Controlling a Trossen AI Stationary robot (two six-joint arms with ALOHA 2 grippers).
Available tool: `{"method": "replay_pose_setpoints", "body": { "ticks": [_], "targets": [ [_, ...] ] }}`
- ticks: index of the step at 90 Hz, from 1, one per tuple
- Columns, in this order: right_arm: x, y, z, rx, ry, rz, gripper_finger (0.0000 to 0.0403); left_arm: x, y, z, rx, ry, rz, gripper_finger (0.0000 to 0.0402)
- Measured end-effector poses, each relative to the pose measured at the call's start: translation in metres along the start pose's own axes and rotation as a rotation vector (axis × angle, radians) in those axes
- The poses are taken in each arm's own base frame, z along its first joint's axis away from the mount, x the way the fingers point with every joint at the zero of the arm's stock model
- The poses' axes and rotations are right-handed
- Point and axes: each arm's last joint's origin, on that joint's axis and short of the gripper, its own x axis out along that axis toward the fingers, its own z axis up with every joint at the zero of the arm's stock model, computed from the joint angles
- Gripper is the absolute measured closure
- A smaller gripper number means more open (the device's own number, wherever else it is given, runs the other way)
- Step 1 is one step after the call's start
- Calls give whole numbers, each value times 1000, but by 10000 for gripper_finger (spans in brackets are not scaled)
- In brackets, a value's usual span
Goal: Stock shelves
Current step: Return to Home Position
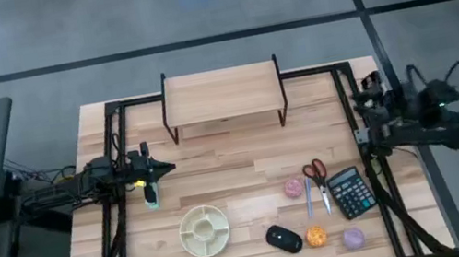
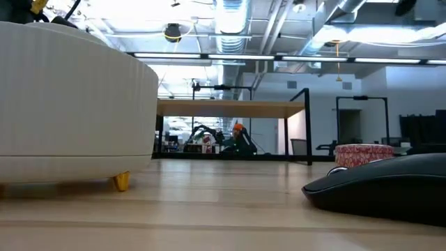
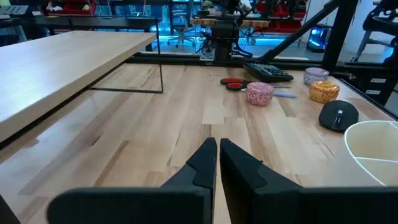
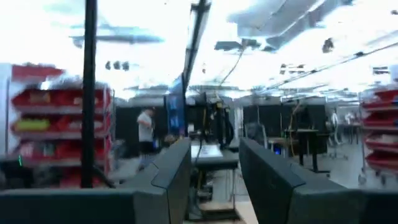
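Closest to the low camera sit a white divided dish (image 2: 70, 104) and a black mouse (image 2: 390, 185) on the tabletop (image 2: 209, 209), while the shelves (image 1: 222, 92) stand upright at the far centre edge, well apart from both. Over the tabletop's left side the left gripper (image 3: 217, 158) hangs low, its fingers drawn almost together around nothing, and the right gripper (image 4: 214, 180) waits at the right edge, fingers partly open and empty. Near the mouse lie red-handled scissors (image 1: 314, 173) and a calculator (image 1: 350, 192), its key markings too small to read.

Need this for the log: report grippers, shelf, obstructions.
Left gripper shut, over table's left side. Right gripper open, at right edge. Shelf back centre, nothing on top. Mouse near front edge, apart from shelf.
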Motion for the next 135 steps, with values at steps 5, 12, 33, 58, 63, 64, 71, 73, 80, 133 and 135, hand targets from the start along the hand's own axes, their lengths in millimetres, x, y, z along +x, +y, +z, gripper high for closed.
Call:
{"method": "replay_pose_setpoints", "body": {
  "ticks": [5,12,33,58,63,64,71,73,80,133,135],
  "targets": [
    [4,1,-19,6,38,1,277,0,0,0,0,0,0,402],
    [6,3,-42,50,55,1,277,0,0,0,0,0,0,401],
    [4,8,-90,133,87,23,277,0,0,0,0,-1,0,402],
    [1,8,-115,177,187,14,277,0,0,0,0,-1,0,402],
    [0,8,-119,173,226,10,277,0,0,0,0,-1,0,402],
    [0,8,-120,172,236,9,277,0,0,0,0,-1,0,402],
    [-2,8,-126,167,295,-2,277,0,0,0,0,-1,0,402],
    [-2,7,-128,166,315,-6,277,0,0,0,0,-1,0,402],
    [-4,7,-132,163,361,-8,277,0,0,0,0,-1,0,402],
    [-4,5,-134,157,374,-28,277,0,0,0,0,-2,0,402],
    [-4,5,-134,157,374,-28,277,0,0,0,0,-2,0,402]
  ]
}}
